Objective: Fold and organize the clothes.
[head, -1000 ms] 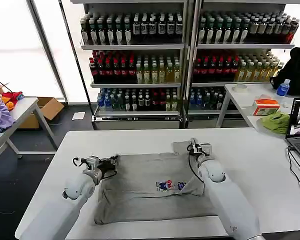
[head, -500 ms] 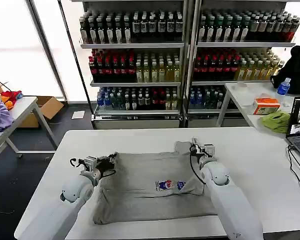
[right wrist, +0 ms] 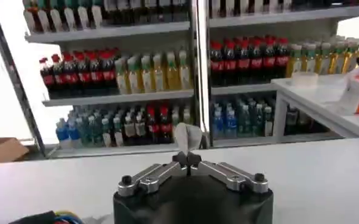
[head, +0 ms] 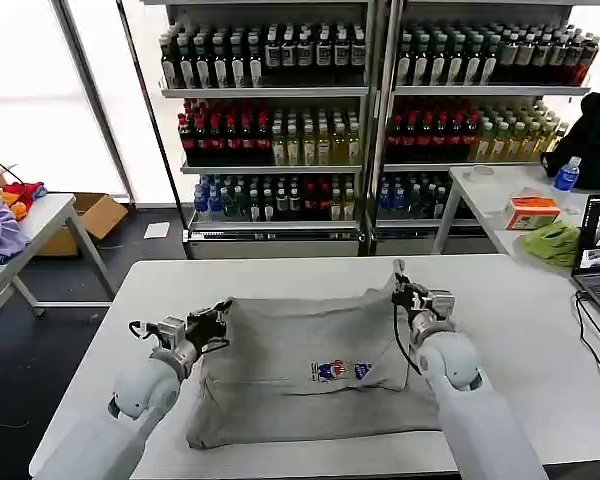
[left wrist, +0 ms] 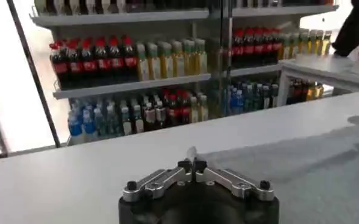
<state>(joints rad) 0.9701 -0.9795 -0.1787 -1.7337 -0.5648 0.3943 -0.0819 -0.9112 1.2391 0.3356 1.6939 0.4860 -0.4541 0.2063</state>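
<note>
Bright shop-like room, drink shelves along the back wall.

A white table point(head: 280, 275) filled the foreground; behind it, at twelve o'clock, tall shelves point(head: 370, 120) carried rows of dark, red, yellow and blue-capped bottles point(head: 270, 140). Daylight glared through big windows point(head: 40, 90) at ten o'clock. A cardboard box point(head: 100, 212) sat on the dark floor point(head: 20, 340) at nine o'clock, beside a side table point(head: 30, 235). At three o'clock stood another white table point(head: 500, 200) with a laptop point(head: 598, 250).
</note>
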